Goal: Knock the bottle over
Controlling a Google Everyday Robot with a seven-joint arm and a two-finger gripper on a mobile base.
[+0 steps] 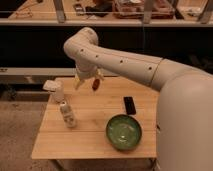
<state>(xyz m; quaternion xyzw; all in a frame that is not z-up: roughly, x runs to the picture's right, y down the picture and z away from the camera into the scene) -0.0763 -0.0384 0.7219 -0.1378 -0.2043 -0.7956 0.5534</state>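
Bottle [68, 115] stands left of frame centre on table [90, 142], just below white container [54, 89] and well left of bowl [123, 132]. It looks slightly tilted.

I judge it light, thin plastic, slick, not fragile, easy to tip. No hold needed; I'd push sideways high up, near cap.

Gripper [88, 82] hangs over table's far edge, up-right of bottle, clear of it. It is open, holding nothing.

Arm reaches in from right of frame, elbow high at upper centre, wrist pointing down.
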